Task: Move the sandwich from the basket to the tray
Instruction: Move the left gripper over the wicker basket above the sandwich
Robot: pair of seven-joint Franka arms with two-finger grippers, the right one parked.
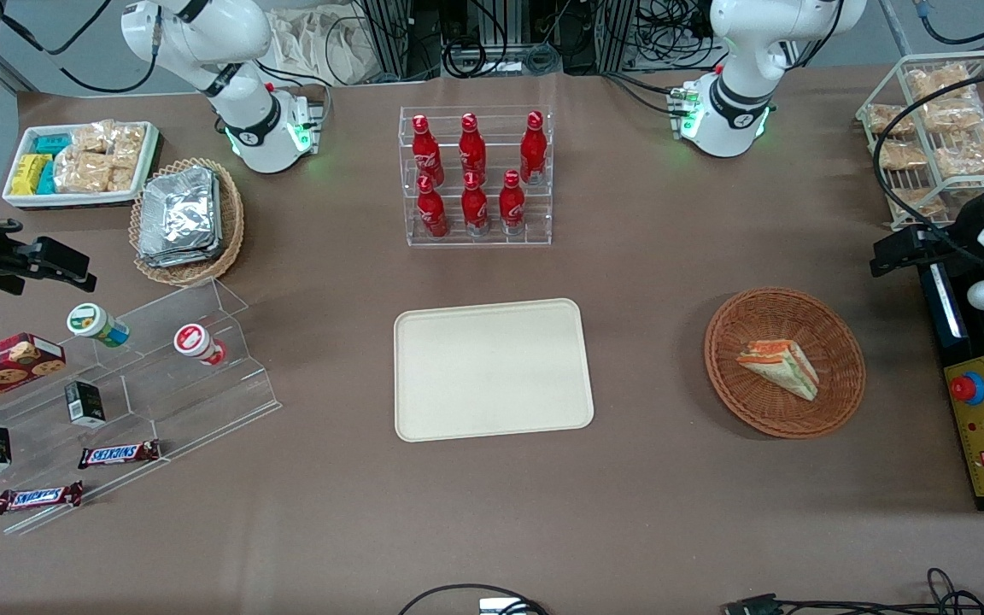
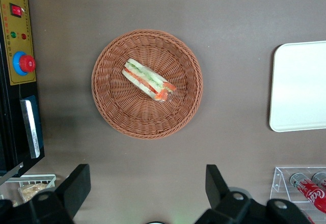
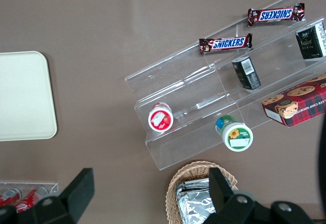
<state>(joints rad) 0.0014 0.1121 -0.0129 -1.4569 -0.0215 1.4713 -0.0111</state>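
Observation:
The sandwich, a clear-wrapped white wedge with orange and green filling, lies in the round reddish-brown basket toward the working arm's end of the table. The wrist view looks straight down on this sandwich and the basket. The cream tray lies bare at mid-table beside the basket, and an edge of the tray shows in the wrist view. My left gripper hangs high, toward the working arm's end and apart from the basket. The gripper is open wide, with nothing between its fingers.
A black and yellow control box with a red button stands beside the basket at the table's end. A wire rack of snack packets and a clear rack of red bottles stand farther from the camera. Toward the parked arm's end are a foil-packet basket and an acrylic stepped shelf.

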